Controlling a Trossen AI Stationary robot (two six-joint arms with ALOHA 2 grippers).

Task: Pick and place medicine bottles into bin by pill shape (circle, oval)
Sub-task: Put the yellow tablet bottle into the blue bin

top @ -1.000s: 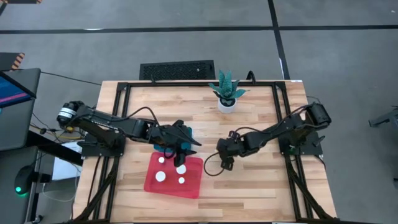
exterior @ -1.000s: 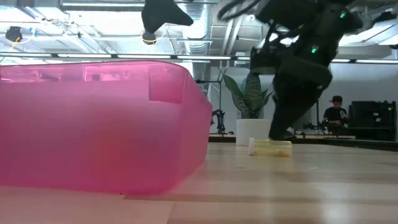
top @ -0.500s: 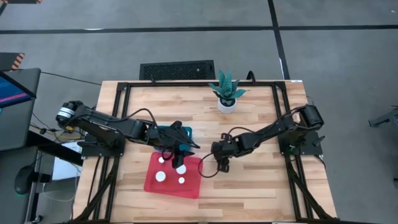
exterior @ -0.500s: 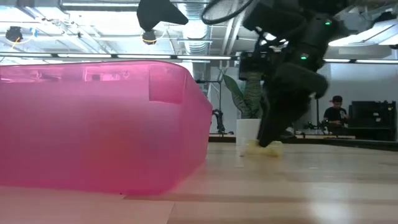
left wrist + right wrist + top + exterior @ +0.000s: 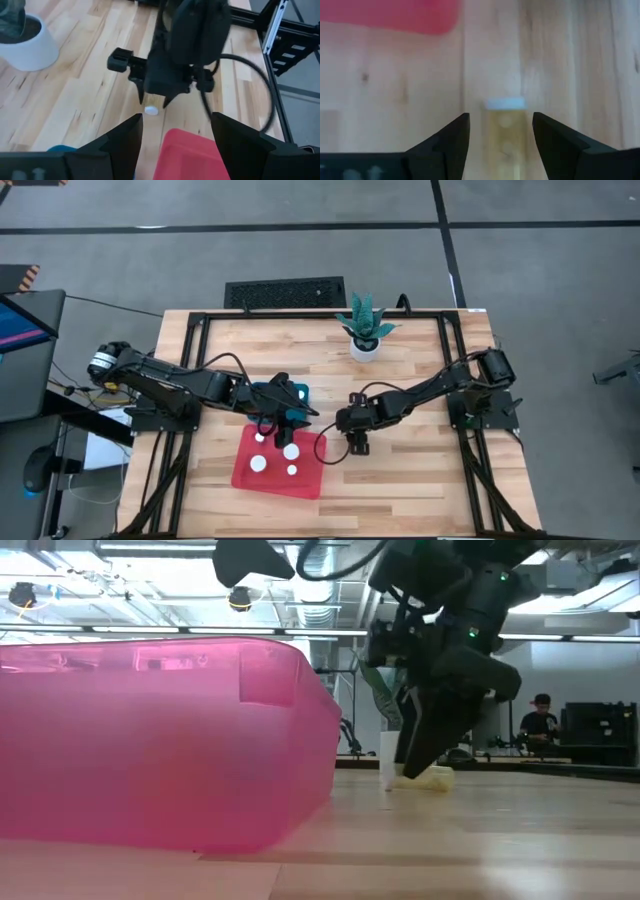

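A: Right gripper (image 5: 501, 131)?
B: Lowered to the table, just right of the pink bin (image 5: 283, 477); fingers spread apart, one on each side of a medicine bottle (image 5: 504, 126); whether the pads touch it cannot be told.
A: The bottle itself?
B: Pale yellow body, white cap; lying on its side on the wooden table (image 5: 420, 480), cap toward the bin; seen in the low view (image 5: 428, 778) beneath the dark fingers.
A: Left gripper (image 5: 175, 145)?
B: Over the pink bin's far edge, beside a teal bin (image 5: 262, 393); fingers parted, holding nothing.
A: Bin contents?
B: White-capped bottles (image 5: 259, 464) standing in the pink bin.
A: Further items?
B: Potted plant (image 5: 365, 328) at the table's far edge; a person (image 5: 540, 720) in the room behind.
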